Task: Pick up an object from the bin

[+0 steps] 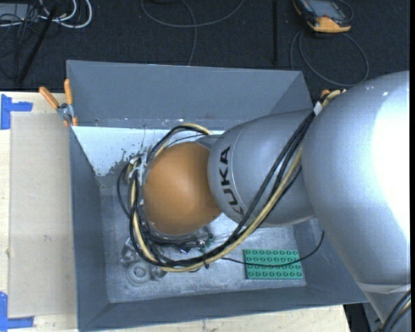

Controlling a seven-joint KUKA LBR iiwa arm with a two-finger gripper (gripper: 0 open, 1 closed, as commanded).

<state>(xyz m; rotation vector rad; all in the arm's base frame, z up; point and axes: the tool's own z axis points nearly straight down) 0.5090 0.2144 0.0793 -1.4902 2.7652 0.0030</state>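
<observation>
My gripper [187,241] sits low in the bin's middle, mostly hidden under the arm's orange dome and looped cables, so just a dark part of its body shows at the dome's lower edge. A small grey metal piece with a round end [137,273] lies on the floor just left of and below it, near the front left corner. A flat green studded building plate [274,264] lies to the gripper's right, near the front wall. I cannot tell whether anything is held.
The big silver arm reaches in from the right and covers the bin's right and middle. Black and yellow cables hang around the dome down to the floor. Bare floor shows along the front and left walls.
</observation>
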